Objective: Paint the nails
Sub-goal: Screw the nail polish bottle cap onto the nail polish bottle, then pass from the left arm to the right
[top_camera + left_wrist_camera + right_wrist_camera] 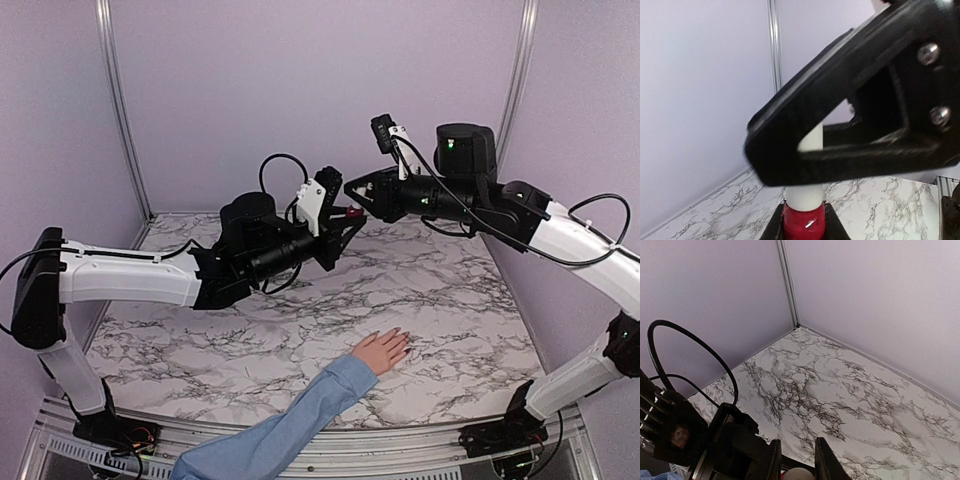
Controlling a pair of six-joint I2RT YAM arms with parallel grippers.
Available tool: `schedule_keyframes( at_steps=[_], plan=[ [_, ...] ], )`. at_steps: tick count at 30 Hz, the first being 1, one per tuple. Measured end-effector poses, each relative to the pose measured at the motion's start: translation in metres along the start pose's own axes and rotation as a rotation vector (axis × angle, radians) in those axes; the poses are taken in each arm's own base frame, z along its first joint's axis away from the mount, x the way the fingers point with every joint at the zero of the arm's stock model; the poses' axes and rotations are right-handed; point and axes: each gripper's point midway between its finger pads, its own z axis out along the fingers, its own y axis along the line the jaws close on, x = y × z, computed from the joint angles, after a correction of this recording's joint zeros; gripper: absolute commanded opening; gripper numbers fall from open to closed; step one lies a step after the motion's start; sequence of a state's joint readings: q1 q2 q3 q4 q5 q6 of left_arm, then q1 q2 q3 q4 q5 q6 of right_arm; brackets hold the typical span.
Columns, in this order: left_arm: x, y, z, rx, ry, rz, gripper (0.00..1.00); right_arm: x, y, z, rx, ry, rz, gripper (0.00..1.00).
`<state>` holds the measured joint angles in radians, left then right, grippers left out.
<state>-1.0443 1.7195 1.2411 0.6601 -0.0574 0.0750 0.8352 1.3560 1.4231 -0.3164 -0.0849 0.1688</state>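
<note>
red polish bottle (pixel 800 226) sits clamped low between the fingers of the left gripper (pixel 804 220), its white cap (pixel 807 197) standing up out of the grip. the right gripper (pixel 797 450) has narrow jaws, one on each side of that cap, but i cannot tell whether the pads are actually pressing on it. both claws meet in the air, well above the marble table (pixel 450 300). the risk, as i judge it, is in the uncapping. a crooked pull or twist could turn the bottle in the left grip and tip it, spilling polish on the marble, and a loose hold on the cap could drop a wet brush. the hand (pixel 382 350) lies flat near the front edge, light blue sleeve (pixel 300 420) behind it, well apart from both claws. the nails (pixel 403 338) are tiny pinkish specks at the fingertips, too small to tell if any carry polish.
</note>
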Motion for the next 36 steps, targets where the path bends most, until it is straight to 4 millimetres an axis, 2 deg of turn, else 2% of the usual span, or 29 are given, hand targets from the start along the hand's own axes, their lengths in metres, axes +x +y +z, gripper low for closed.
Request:
schedule_keyframes(
  at_steps=[4, 7, 14, 19, 24, 28, 36],
  plan=[
    [0.018, 0.016, -0.007, 0.013, 0.037, -0.019, 0.0, -0.003, 0.002, -0.003, -0.015, -0.006, 0.011, 0.39],
    [0.028, 0.025, -0.011, 0.03, 0.056, -0.037, 0.0, -0.004, 0.004, -0.005, -0.034, -0.009, 0.014, 0.51],
    [0.027, 0.005, -0.018, 0.168, 0.057, -0.071, 0.0, 0.001, 0.012, -0.007, -0.085, 0.02, -0.01, 0.54],
    [0.025, -0.009, -0.021, 0.256, 0.056, -0.092, 0.0, 0.007, 0.017, -0.003, -0.12, 0.07, -0.035, 0.46],
    [0.024, -0.012, -0.023, 0.294, 0.056, -0.097, 0.0, 0.018, 0.025, -0.002, -0.171, 0.112, -0.043, 0.4],
    [0.024, -0.013, -0.024, 0.315, 0.055, -0.1, 0.0, 0.02, 0.028, -0.002, -0.195, 0.122, -0.044, 0.31],
    [0.022, -0.018, -0.026, 0.347, 0.049, -0.099, 0.0, 0.024, 0.029, -0.002, -0.205, 0.136, -0.04, 0.27]
  ],
)
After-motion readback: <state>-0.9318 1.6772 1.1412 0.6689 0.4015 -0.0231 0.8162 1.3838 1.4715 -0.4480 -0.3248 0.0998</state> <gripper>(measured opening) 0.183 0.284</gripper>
